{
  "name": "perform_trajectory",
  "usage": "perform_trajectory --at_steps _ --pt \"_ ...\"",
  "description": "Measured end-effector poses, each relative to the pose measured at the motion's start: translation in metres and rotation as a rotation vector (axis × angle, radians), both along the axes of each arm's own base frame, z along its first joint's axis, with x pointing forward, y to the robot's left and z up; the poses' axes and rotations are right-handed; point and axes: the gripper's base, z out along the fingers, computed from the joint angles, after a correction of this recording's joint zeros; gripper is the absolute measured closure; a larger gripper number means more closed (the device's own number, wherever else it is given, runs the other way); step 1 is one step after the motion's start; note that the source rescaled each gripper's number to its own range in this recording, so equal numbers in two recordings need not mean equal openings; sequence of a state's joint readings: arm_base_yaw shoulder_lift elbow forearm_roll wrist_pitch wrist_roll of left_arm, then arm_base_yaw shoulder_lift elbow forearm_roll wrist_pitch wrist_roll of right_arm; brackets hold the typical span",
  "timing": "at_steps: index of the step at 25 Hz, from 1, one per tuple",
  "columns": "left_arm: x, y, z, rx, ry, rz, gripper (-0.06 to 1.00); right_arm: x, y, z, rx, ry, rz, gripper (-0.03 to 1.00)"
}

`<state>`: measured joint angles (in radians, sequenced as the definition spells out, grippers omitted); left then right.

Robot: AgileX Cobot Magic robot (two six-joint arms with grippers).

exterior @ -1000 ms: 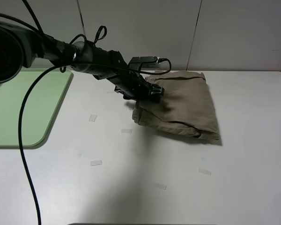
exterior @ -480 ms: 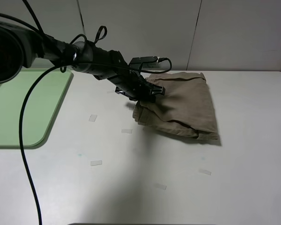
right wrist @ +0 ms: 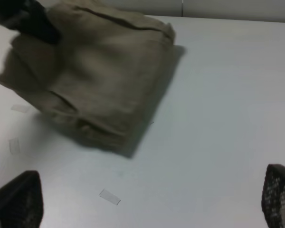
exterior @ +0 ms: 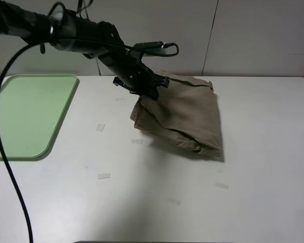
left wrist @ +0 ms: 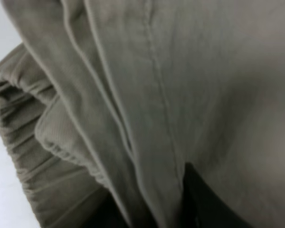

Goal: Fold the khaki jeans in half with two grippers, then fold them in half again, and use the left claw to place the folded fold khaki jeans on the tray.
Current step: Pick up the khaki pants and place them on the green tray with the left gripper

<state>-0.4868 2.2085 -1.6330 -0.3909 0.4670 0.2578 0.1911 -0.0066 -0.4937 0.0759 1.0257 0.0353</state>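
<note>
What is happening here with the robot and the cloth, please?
The left claw has pinched the folded khaki jeans at their left edge and is lifting that side off the white table, so the bundle hangs tilted while its far side seems to rest on the surface. The pale-green tray waits at the left with nothing on it. The right gripper is open and holds nothing, well away from the cloth. The folding looks finished; placing on the tray is not yet done.

One khaki jeans (exterior: 185,114), one tray (exterior: 28,114) (six tape bits (exterior: 104,176)).
</note>
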Motion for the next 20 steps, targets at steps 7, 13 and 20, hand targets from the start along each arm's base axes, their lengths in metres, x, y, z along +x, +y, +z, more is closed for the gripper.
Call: perform_trajectory --at_steps 7,13,20 --pt "-0.003 0.04 0.033 0.127 0.045 -0.054 0.78 0.0 0.0 0.0 0.0 0.0 0.0 -0.03" --pt "-0.008 0.079 0.061 0.228 0.094 -0.058 0.78 0.0 0.0 0.0 0.0 0.0 0.0 -0.03" --pt "-0.003 0.145 0.087 0.28 0.116 0.054 0.78 0.0 0.0 0.0 0.0 0.0 0.0 -0.03"
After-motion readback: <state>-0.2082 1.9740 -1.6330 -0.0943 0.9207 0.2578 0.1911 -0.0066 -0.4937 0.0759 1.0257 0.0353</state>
